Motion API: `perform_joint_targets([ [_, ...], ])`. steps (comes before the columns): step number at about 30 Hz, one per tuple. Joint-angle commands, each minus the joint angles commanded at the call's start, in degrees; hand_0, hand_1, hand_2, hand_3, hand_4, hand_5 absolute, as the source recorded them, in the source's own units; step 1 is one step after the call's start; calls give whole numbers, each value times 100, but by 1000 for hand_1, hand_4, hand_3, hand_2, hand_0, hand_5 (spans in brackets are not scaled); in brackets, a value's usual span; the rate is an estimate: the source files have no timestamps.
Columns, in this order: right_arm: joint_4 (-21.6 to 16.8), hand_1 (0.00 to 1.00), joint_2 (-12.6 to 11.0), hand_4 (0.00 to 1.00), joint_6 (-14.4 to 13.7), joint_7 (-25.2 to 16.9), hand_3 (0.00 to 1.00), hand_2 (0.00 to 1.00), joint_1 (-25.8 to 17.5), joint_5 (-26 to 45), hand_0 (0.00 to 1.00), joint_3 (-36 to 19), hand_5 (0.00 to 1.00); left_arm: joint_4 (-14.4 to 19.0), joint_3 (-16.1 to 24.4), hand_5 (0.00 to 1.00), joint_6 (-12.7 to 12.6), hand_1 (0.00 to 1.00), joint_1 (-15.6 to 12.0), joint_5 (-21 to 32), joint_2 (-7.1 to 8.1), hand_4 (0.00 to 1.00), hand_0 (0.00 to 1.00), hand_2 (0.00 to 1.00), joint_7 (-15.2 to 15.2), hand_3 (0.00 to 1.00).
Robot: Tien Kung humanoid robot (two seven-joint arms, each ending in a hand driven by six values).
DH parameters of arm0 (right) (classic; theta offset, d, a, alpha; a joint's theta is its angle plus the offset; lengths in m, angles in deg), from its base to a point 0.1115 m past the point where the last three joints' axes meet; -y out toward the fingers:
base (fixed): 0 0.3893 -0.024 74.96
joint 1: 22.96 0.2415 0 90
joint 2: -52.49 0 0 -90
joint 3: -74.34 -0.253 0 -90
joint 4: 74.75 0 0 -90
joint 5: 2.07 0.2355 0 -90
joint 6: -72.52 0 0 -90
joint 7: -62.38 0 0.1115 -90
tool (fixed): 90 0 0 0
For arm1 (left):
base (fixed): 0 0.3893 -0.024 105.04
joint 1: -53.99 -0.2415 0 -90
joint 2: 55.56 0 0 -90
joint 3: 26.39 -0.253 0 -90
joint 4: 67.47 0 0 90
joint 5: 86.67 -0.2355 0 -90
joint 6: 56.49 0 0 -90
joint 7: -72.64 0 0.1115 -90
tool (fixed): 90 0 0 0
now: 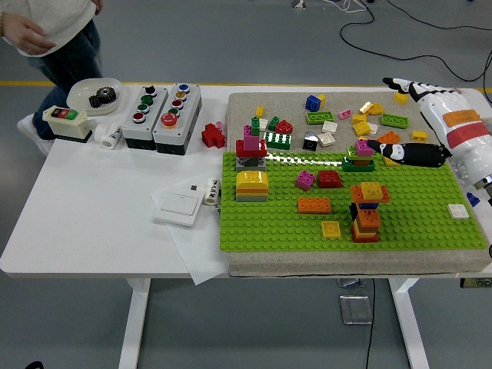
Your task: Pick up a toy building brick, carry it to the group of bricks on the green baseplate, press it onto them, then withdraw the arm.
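Grey floor [254, 46] all around, yellow line [231, 83] across it behind the table. White table [84, 223] on white legs [134, 327]. Black cables [430, 38] trail on floor far right. Metal floor plate [355, 307] under table. Even light.

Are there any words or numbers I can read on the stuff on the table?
No text reads clearly.
Small white cylinder beside the white wall switch: dark print, too blurred to read.
White roll by the button boxes: dark marks, too small to read.
Push buttons: colours only, no readable labels.
Bricks on the green baseplate: no print visible.
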Motion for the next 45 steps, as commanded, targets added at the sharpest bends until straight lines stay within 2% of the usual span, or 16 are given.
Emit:
perform_joint_targets([
  [1, -1, 737, 0, 924, -1, 0, 849, 811, 2, 0, 728, 2, 611, 0, 0, 734, 0, 609, 0, 0, 0, 639, 551, 681, 0, 607],
  [14, -57, 746, -4, 920, 99, 86, 844, 813, 80, -82, 751, 94, 604, -6, 2, 733, 43, 611, -3, 12, -2, 639, 550, 679, 29, 607],
  [45, 31, 748, 16, 914, 0, 188, 840, 809, 21, -106, 758, -290, 601, -25, 36, 734, 45, 606, -23, -33, 2, 639, 550, 678, 34, 607],
])
